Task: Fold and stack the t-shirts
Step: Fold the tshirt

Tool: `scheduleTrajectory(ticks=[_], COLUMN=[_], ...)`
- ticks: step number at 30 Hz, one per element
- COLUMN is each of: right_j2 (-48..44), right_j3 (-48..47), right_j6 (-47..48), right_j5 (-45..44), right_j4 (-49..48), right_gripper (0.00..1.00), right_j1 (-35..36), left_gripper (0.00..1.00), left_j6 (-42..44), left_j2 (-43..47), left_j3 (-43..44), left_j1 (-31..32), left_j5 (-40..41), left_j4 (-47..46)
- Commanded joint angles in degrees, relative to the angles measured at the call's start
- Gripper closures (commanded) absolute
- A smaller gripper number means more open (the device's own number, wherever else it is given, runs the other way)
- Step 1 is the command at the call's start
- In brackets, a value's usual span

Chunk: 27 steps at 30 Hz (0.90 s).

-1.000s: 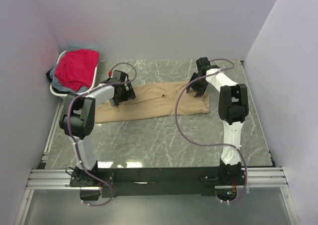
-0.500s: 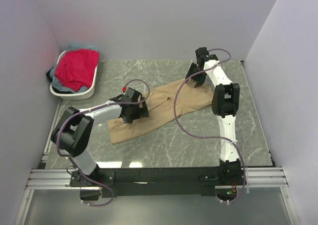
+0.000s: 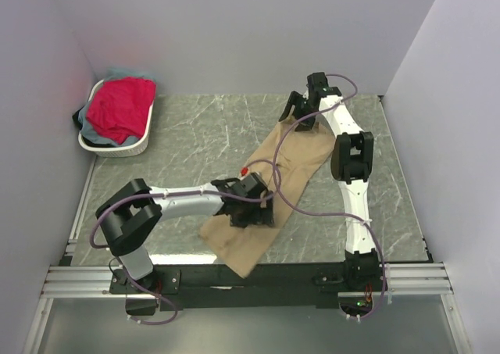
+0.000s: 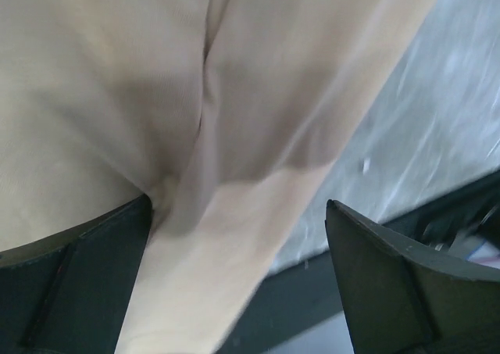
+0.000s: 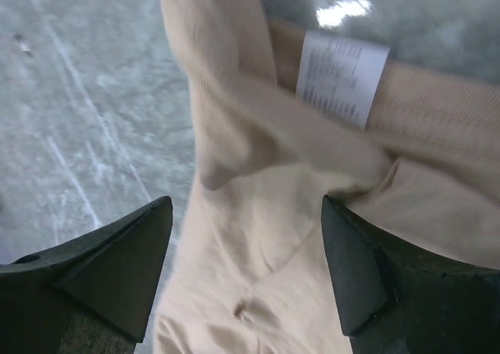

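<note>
The plain tan trousers lie on the grey marbled tabletop as a long, narrow band. It runs diagonally from the far right to the near edge, where its lower end appears to hang over the rail. It looks doubled lengthwise but is not yet a compact fold.

The bright red-pink t-shirt sits heaped in the white oval plastic basket at the far left, with pale blue-grey and dark cloth under it. No folded stack shows anywhere, so I judge the task to be early: one garment is half worked and the others are not yet taken out.

The left end effector is low over the near part of the band. In the left wrist view its fingers are spread wide with tan cloth between and under them, nothing pinched. The right end effector is at the far end. In the right wrist view its fingers also stand well apart over the waistband, where a white sewn-in label shows, and they clamp nothing.

A second ago the band lay roughly left to right across the middle of the tabletop, with an arm at each end. Since then its left end has swung towards the near edge with the left arm, while the right end shifted a little farther back. The basket's pile is unchanged.
</note>
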<state>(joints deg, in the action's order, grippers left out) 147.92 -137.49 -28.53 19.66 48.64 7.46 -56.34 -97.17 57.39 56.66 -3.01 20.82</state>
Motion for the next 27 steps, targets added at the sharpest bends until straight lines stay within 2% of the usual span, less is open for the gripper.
scheduleTrajectory(ticks=[1, 3, 5, 7, 10, 12, 16, 20, 25, 27], right_j2=[-8.41, -12.63, -20.71, -29.73, -39.94, -43.49, -47.88, -52.19, -57.12, -57.56], right_j3=[5.37, 9.24, 16.97, 26.94, 38.30, 42.11, 49.66, 59.77, 71.72, 73.50], right_j6=[0.59, 1.19, 1.90, 1.82, 1.64, 1.12, -2.22, -4.42, -7.41, -7.76], right_j5=[5.82, 4.78, -0.21, -3.91, -11.03, -14.12, -12.81, -10.52, -5.87, -5.07], right_j4=[-11.28, -15.91, -18.75, -24.19, -28.77, -28.43, -25.97, -30.35, -36.95, -38.00], right_gripper=[0.16, 0.16, 0.13, 0.02, 0.00, 0.00, 0.00, 0.00, 0.00, 0.00], right_j1=[-1.92, -2.19, -2.54, -3.15, -4.12, -5.61, -9.65, -12.47, -16.86, -17.57], left_gripper=[0.01, 0.01, 0.01, 0.01, 0.01, 0.01, 0.00, 0.01, 0.01, 0.00], left_j6=[-3.69, -2.65, 0.25, 3.75, 10.25, 14.13, 24.57, 30.04, 31.12, 30.76], left_j2=[0.21, 3.11, 4.52, 4.27, 3.04, 1.46, -5.37, -14.53, -28.04, -32.10], left_j3=[3.59, 5.80, 10.45, 15.44, 21.16, 23.64, 32.40, 42.44, 55.43, 59.84], left_j1=[3.45, 3.19, 2.75, 0.30, -5.67, -10.31, -16.66, -21.94, -27.48, -28.79], left_j5=[4.28, 9.66, 17.02, 20.30, 20.24, 17.00, 9.71, -1.18, -21.82, -26.07], left_j4=[11.16, 16.08, 19.25, 22.33, 20.58, 17.52, 7.34, 2.06, -2.88, -3.59])
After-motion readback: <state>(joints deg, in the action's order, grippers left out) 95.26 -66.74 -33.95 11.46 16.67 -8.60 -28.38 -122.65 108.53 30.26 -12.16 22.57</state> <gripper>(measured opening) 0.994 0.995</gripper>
